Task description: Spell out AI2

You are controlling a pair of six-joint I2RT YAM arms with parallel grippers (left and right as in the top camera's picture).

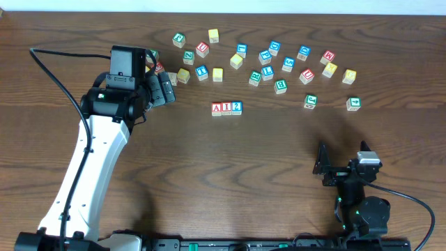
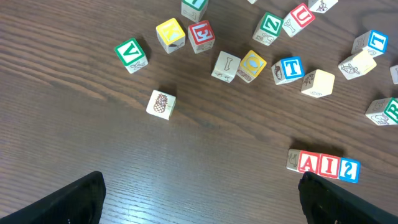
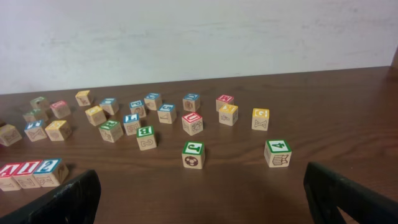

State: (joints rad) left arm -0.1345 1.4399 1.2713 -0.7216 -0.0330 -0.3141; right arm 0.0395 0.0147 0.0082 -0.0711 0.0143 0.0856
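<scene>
Your AI2 cube row (image 1: 226,107) runs left-right, right of your spread, empty left gripper (image 1: 163,89) (right gripper (image 1: 322,167), also spread, sits farther).

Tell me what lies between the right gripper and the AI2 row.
Nothing. In the overhead view, only bare table lies between the right gripper and the AI2 row.

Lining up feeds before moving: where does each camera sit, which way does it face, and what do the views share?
Overhead: above the table, facing straight down; left end effector and right end effector show, both open.
Left wrist: on the left arm, looking down at blocks; own fingers in bottom corners.
Right wrist: low, facing across the table to the wall; own fingers in bottom corners.
Shared: all three show the A-I-2 row.
</scene>
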